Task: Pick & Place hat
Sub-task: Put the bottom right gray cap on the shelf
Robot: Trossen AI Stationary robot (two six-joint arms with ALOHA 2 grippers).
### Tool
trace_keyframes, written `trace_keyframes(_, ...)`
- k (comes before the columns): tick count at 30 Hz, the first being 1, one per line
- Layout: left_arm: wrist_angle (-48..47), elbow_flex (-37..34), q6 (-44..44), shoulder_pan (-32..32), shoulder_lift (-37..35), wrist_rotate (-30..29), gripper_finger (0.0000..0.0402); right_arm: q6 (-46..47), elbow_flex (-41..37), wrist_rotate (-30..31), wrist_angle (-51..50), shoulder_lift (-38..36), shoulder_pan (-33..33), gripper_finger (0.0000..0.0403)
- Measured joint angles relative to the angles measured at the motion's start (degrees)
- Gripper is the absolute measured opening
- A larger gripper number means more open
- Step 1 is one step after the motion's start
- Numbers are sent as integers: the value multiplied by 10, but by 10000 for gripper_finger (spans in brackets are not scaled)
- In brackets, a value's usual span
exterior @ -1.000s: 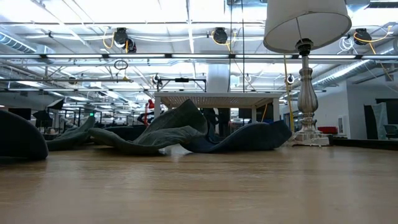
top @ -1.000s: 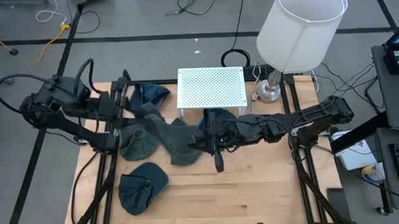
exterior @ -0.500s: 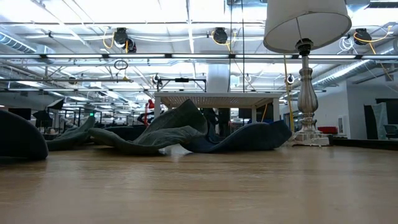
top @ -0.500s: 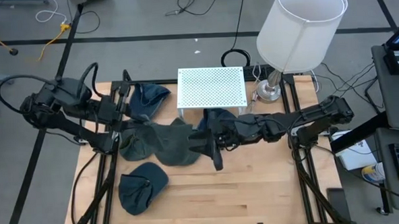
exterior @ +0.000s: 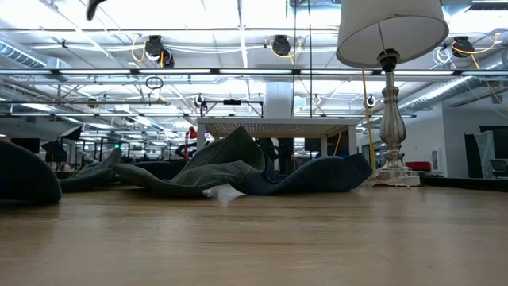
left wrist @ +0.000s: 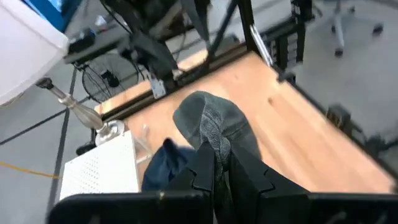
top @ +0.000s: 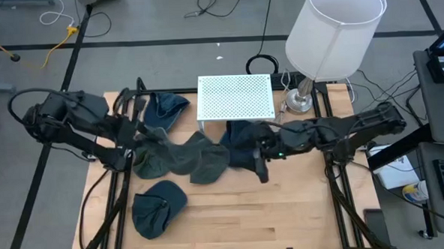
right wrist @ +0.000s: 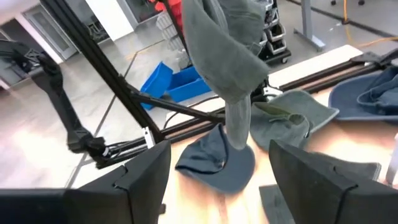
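Progress looks like the end of the pick: the grey-green hat (top: 186, 157) is gripped and already held high above the table. The left gripper (top: 141, 134) sits over the left part of the table (top: 286, 212), fingers clenched on one end of the hat; its wrist view shows cloth pinched between them and the rest hanging away toward the wood. The right gripper (top: 261, 168) is near the table's middle, just off the hat's other end, fingers spread wide with nothing between them, so that end appears let go. Still to do, as far as I can judge, is carrying the hat over and setting it down; the goal spot is not plain, though a white perforated stand (top: 234, 98) waits at the back edge. The hat's long axis runs roughly left to right across the table, its gripped end toward the left arm and its loose end hanging in the air. Other caps (top: 157, 209) lie around it, and a lamp (top: 331, 33) stands at the back right.
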Motion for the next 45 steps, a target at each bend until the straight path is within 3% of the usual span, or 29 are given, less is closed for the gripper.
trace_keyframes(10,-124,0,120,0,42,-44,23,15,0,1,-9,-41,8,262)
trace_keyframes(16,-170,0,284,11,81,-131,23,15,0,1,-9,-51,8,259)
trace_keyframes(24,-175,0,488,99,126,-233,23,8,0,0,-10,-52,8,258)
trace_keyframes(28,-147,0,583,147,144,-277,23,-17,0,3,-9,-51,3,256)
trace_keyframes(35,-9,0,741,214,174,-347,23,-87,0,48,-8,-51,-9,258)
trace_keyframes(45,112,1,908,260,203,-368,23,-175,0,125,-8,-59,-17,256)
